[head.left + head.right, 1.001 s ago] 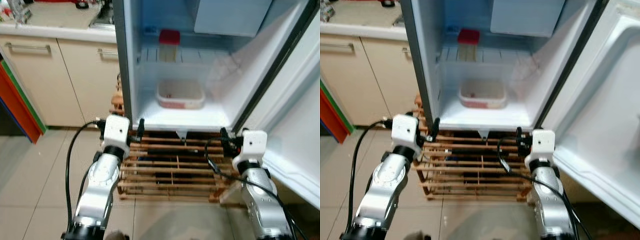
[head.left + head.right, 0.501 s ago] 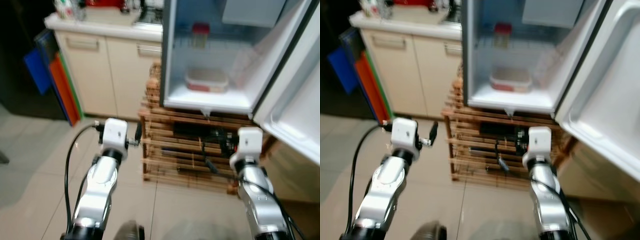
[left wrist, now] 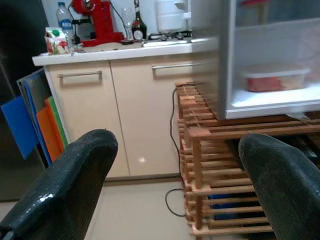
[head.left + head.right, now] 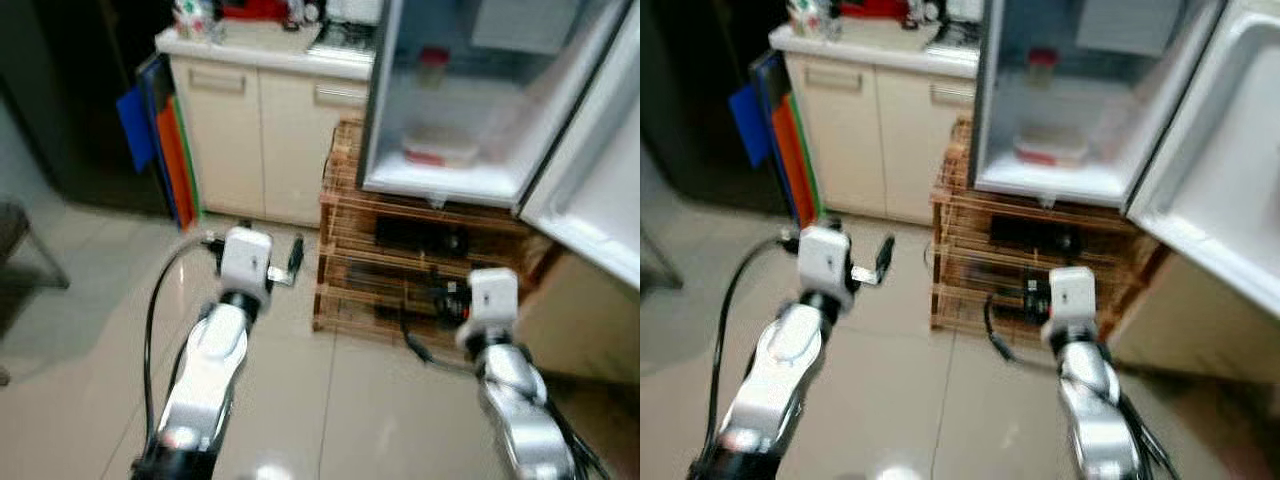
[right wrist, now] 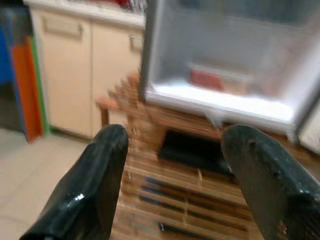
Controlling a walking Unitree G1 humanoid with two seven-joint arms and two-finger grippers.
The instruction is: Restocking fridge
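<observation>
Small white fridge [image 4: 480,110] sits upper right of the head views, door [image 4: 590,190] swung open to the right, smooth pale plastic inside. It stands on a slatted wooden crate rack [image 4: 400,270] made of thin light-brown bars. On the fridge floor lies a shallow translucent rectangular container with a red base [image 3: 272,80]; on the wire shelf above stands a small jar with a red lid [image 4: 433,68], blurred.

Cream cabinets with metal bar handles [image 4: 265,130] fill the upper middle, under a pale countertop [image 3: 115,50]. The counter holds a glossy red appliance [image 3: 97,22], a clear water bottle with a blue cap [image 3: 63,22] and a small carton [image 3: 54,41]. Flat blue, orange and green boards [image 4: 160,140] lean against the cabinet side at upper left. The floor is glossy beige tile [image 4: 90,370].

Left gripper [image 4: 285,262] sits centre-left in the head views, silver arm bent up from the bottom edge, white wrist block on top. Its textured black fingers [image 3: 65,185] are spread wide apart and hold nothing. Right gripper [image 5: 175,165] sits lower right in front of the rack, fingers [image 5: 100,175] likewise spread and empty, pointed toward the fridge. Both are well apart from the fridge.
</observation>
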